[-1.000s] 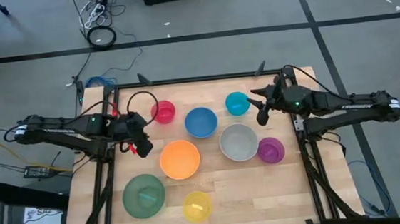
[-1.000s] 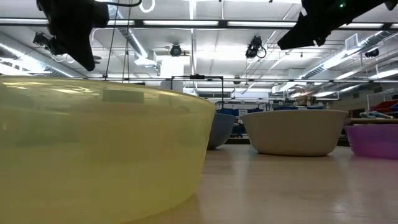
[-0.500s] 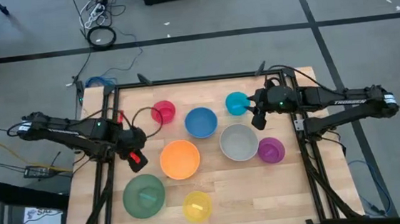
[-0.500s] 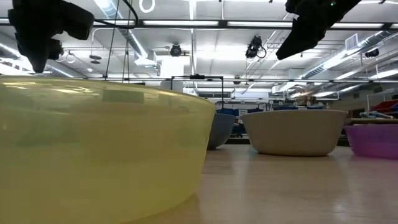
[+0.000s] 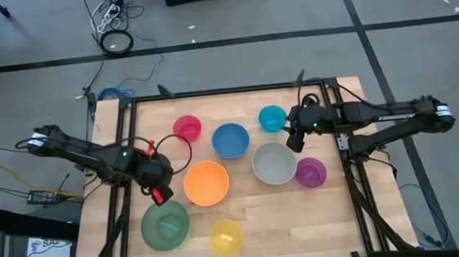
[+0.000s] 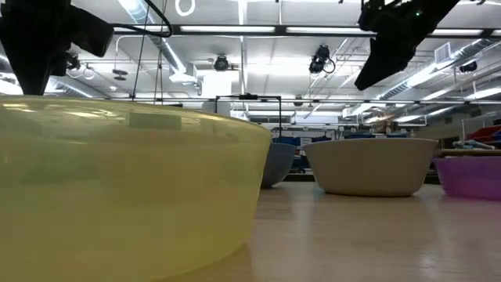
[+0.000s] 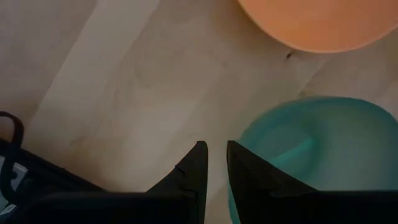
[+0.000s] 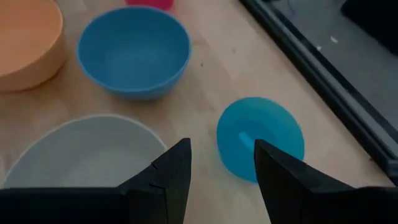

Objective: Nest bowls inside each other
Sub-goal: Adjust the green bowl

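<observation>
Eight bowls stand apart on their bases on the wooden table [image 5: 343,218]: pink-red [image 5: 187,128], blue [image 5: 230,140], cyan [image 5: 271,118], grey [image 5: 274,163], purple [image 5: 310,171], orange [image 5: 206,183], green [image 5: 165,225] and yellow [image 5: 226,236]. My left gripper [image 5: 159,193] hangs pointing down above the table, just beyond the green bowl's far rim [image 7: 292,112]. Only a narrow gap parts its fingers [image 7: 214,163], and nothing is between them. My right gripper [image 5: 294,140] slants down between the cyan bowl [image 8: 261,146] and the grey bowl [image 8: 81,155]. It is partly open and empty.
The black frame rails [image 5: 226,91] run along the table's far edge and both sides. In the low view the yellow bowl [image 6: 117,188] fills the foreground, with the grey bowl [image 6: 372,166] and the purple bowl [image 6: 470,176] behind. Bare wood lies between the bowls.
My left gripper has gone toward the table's near edge and down, from beside the pink-red bowl to the green bowl's far rim, tipping until it points straight down. My right gripper has shifted slightly toward the grey bowl and tipped further downward. The bowls have stayed put.
</observation>
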Available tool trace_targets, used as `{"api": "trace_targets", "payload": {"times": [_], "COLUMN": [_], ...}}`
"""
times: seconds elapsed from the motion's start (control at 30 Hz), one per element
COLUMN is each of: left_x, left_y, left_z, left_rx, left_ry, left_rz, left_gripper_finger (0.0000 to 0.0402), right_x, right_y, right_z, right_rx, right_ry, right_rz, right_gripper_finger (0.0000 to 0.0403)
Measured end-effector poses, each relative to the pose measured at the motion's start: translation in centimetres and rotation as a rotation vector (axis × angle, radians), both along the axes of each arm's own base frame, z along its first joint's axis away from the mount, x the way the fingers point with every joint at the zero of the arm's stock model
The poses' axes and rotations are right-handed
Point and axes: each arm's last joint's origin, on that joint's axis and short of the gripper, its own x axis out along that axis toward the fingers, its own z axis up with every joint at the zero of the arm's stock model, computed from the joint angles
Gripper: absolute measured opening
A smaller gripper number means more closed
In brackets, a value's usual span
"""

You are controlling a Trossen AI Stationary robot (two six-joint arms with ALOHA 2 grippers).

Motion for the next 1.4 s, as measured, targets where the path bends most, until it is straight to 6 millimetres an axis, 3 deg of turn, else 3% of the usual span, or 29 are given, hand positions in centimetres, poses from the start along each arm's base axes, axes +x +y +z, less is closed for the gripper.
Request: {"api": "trace_targets", "payload": {"times": [0.3, 0.83, 1.1, 1.4], "left_x": [-0.1, -0.9, 0.0, 0.8], "left_y": [-0.1, -0.1, -2.5, -5.4], "left_z": [-0.3, -0.4, -0.4, -1.7], "left_rx": [0.021, -0.009, -0.193, -0.135], "left_ry": [0.044, 0.15, 0.054, 0.019], "left_rz": [-0.009, -0.069, -0.164, -0.282], "left_gripper_finger": [0.0069, 0.0069, 0.0069, 0.0076], "right_x": [1.4, 1.5, 1.6, 1.7], "right_y": [0.2, 0.4, 0.8, 0.9], "right_z": [-1.2, -1.4, -1.4, -1.4], "right_rx": [-0.008, 0.075, 0.128, 0.127], "right_ry": [0.07, 0.059, 0.046, 0.04], "right_rz": [0.026, 0.067, 0.097, 0.104], "right_gripper_finger": [0.0162, 0.0162, 0.0162, 0.0162]}}
